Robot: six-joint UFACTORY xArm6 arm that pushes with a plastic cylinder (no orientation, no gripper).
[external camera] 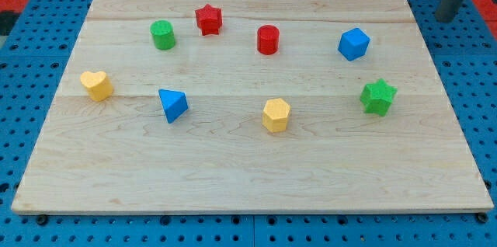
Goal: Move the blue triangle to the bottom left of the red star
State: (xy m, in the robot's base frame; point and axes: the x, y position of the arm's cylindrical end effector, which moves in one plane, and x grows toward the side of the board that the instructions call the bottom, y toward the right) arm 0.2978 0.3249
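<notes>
The blue triangle (172,105) lies on the wooden board (248,177) at the left of centre. The red star (208,19) sits near the view's top, above and a little right of the triangle. The green cylinder (163,35) stands between them, to the left of the star. My rod comes in at the view's top right, and my tip (445,19) is just past the board's top right corner, far from both blocks.
A red cylinder (268,40) stands right of the star. A blue cube (353,43) is at the upper right and a green star (378,96) at the right. A yellow hexagon (276,115) is at centre, and a yellow heart (97,85) at the left.
</notes>
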